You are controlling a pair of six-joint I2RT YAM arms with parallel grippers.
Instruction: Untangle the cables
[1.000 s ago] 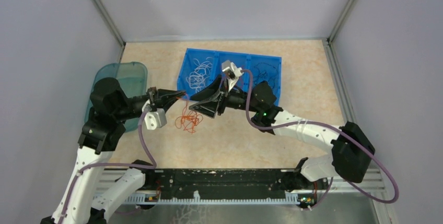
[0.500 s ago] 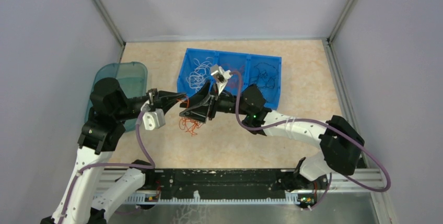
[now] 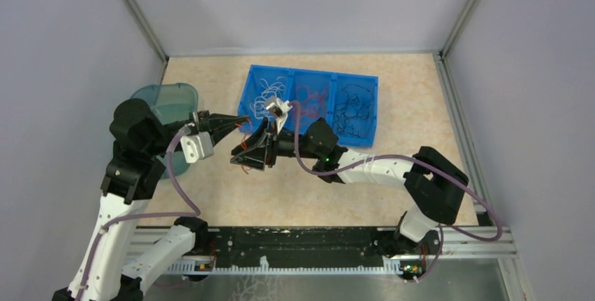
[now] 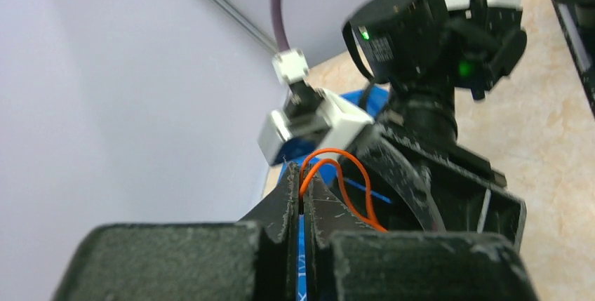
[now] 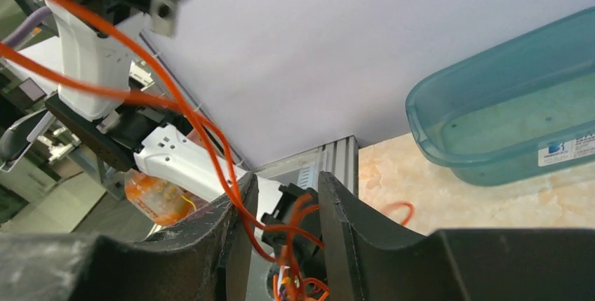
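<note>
A bunch of thin orange cables (image 3: 243, 144) hangs between my two grippers above the table. My left gripper (image 3: 238, 120) (image 4: 302, 190) is shut on a loop of orange cable (image 4: 353, 177) at its tips. Close in front of it, my right gripper (image 3: 240, 158) (image 5: 285, 187) stands open, a gap between its fingers. Several orange cables (image 5: 210, 143) run through that gap, one lying against the left finger (image 5: 235, 210). A blue tray (image 3: 372, 115) behind holds white cables (image 3: 265, 95), red cables (image 3: 309, 97) and black cables (image 3: 353, 104), one colour in each compartment.
A teal translucent bin (image 3: 175, 101) (image 5: 516, 122) sits at the table's left, behind the left arm. One orange strand (image 5: 397, 209) of the bunch hangs in the air. Grey walls close in the back and both sides.
My right arm has swung left, up to the left gripper, and its jaws have narrowed around the orange strands. The left gripper has risen a little and the bunch has lifted off the table.
</note>
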